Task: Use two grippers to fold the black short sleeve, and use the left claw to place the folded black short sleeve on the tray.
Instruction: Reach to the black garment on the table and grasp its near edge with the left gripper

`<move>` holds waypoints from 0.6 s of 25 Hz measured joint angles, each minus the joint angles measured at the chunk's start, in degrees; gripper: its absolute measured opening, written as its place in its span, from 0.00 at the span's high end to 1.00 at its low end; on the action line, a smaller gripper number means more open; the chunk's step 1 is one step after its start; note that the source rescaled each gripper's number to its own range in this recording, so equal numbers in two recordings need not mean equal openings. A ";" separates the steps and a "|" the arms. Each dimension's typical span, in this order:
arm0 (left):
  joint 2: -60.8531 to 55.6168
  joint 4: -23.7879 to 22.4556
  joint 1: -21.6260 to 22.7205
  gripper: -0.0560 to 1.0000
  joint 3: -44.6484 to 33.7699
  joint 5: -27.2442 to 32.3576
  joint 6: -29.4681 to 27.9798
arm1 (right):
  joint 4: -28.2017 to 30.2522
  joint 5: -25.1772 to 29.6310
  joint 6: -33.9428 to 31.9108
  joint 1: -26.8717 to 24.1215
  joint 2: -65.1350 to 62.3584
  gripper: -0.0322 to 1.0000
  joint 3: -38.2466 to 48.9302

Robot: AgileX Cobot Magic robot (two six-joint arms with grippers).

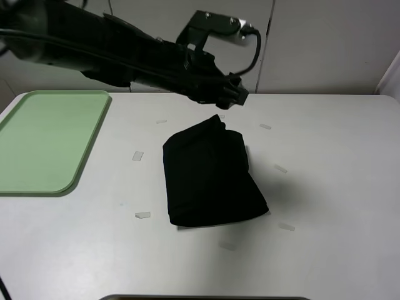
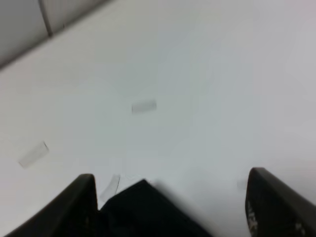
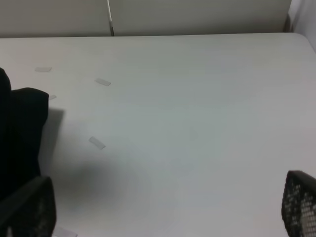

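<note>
1. The black short sleeve [image 1: 211, 175] lies near the middle of the table [image 1: 337, 162] as a compact folded bundle, roughly rectangular, with a small raised corner pointing toward the far edge. No lettering or label shows (both are presumably tucked inside).

2. The left claw [image 1: 231, 92] hangs above the table just beyond that raised far corner, not touching the cloth. In the left wrist view its two fingers [image 2: 74, 205] stand well apart, spread, with the tip of the bundle [image 2: 143, 207] between them and lower down.

3. The right claw [image 3: 168, 217] shows only in its own wrist view, where its fingers are also spread and grip nothing; it sits toward the right side of the table, with the bundle off to one side of it. The high camera does not show this arm at all.

4. The tray [image 1: 44, 140] rests at the far left corner of the table, well apart from the shirt, and nothing lies on it.

5. Judged from this, the folding looks finished and the step in hand is the pick-up for placing.

6. The next move calls for the left claw to come down over the far edge of the bundle, close on enough layers that the fold does not fall open, then lift and carry it left to the tray.

7. Small clear tape strips [image 1: 138, 155] dot the table around the shirt.
</note>
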State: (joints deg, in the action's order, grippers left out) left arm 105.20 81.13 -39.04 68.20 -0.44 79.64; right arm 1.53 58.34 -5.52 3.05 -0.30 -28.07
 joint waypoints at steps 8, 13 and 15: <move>-13.75 5.20 2.00 0.35 -18.31 -5.88 -0.83 | 0.00 0.00 0.00 0.00 0.00 0.00 0.00; -19.98 6.81 2.15 0.35 -26.24 -6.32 -2.44 | 0.00 0.00 0.00 0.00 0.00 0.00 0.00; -21.49 8.01 2.15 0.35 -27.99 -6.47 -4.11 | 0.00 0.00 0.00 0.00 0.00 0.00 0.00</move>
State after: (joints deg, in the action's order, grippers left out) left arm 83.72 89.14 -36.89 40.21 -6.91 75.53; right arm 1.53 58.34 -5.52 3.05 -0.30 -28.07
